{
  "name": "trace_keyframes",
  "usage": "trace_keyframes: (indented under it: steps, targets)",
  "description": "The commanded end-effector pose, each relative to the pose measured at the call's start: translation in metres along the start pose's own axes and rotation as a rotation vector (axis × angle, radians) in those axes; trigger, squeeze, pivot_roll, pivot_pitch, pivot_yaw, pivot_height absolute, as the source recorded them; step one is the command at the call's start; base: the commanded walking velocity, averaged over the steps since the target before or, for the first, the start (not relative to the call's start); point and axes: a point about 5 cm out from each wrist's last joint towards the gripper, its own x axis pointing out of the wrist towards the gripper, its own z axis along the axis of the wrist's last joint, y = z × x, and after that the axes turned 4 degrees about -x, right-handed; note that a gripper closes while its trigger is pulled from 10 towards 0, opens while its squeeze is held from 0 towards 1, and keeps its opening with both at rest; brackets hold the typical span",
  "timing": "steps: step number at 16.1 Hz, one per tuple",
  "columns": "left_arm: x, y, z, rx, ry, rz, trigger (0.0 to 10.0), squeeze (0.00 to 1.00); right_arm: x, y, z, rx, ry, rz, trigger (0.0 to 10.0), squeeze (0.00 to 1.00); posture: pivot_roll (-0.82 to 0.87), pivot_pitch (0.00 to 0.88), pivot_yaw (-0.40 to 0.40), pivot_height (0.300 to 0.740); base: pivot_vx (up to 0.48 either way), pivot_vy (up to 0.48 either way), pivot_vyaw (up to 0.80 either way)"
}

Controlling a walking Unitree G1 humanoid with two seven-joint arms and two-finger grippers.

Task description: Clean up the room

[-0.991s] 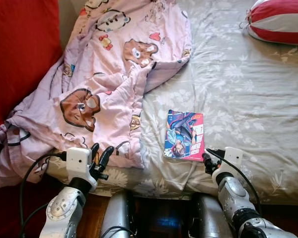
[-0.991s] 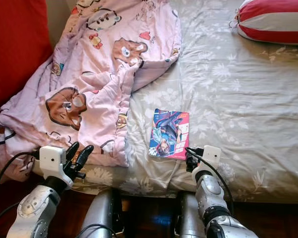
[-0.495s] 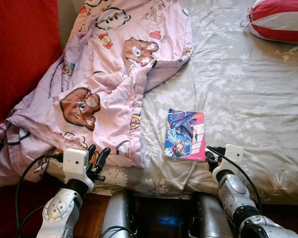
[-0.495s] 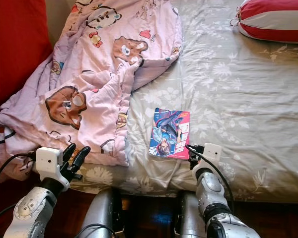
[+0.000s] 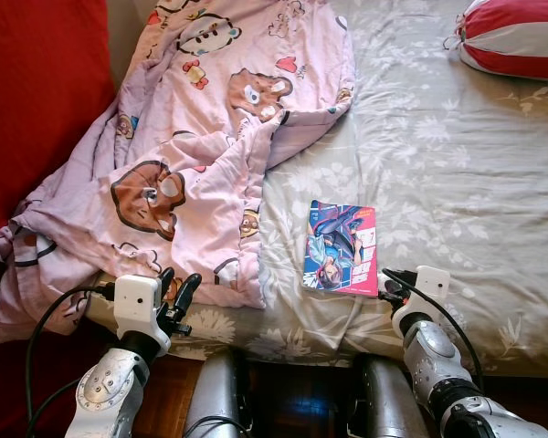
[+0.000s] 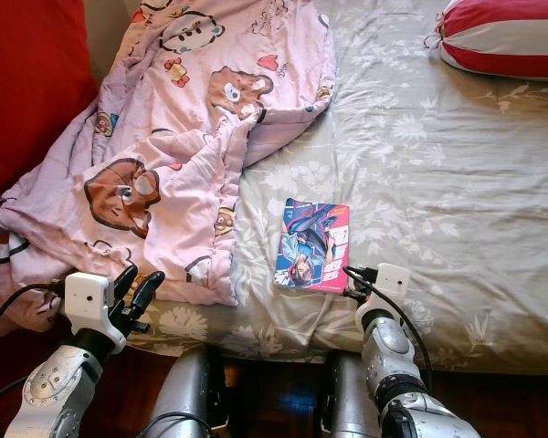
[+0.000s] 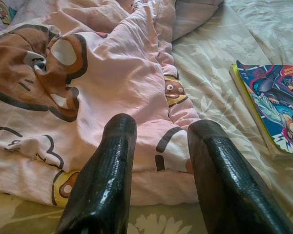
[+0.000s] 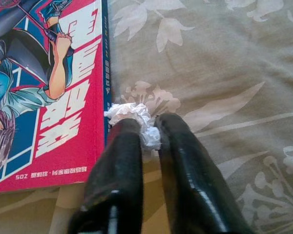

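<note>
Right gripper (image 8: pixel 145 127) pinches white wad (image 8: pixel 132 117) — touching book (image 8: pixel 44 92).

A bed covered by a grey-beige sheet with a pale floral print (image 5: pixel 457 182) takes up most of the scene. A plain red fabric surface (image 5: pixel 36 91) rises at 9 to 10 o'clock. Dark wooden floor (image 5: pixel 169 401) shows at 6 o'clock.
</note>
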Motion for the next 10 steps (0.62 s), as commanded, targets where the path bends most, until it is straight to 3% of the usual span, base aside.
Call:
trace_keyframes:
  steps: [1,10]
  targets:
    - [-0.0044,0.0054,-0.0051,0.021,0.035,0.014,10.0,0.00,-0.0051,-0.0016,-0.0168,0.003,0.061,-0.008,0.0,0.00,0.17,0.281,0.082,0.611,0.000,0.000,0.00]
    - [0.0043,0.0087,-0.0103,0.023,0.037,0.026,10.0,0.00,-0.0037,0.0035,-0.0118,0.008,0.023,-0.002,0.0,0.00,0.16,0.230,0.067,0.611,0.000,0.000,0.00]
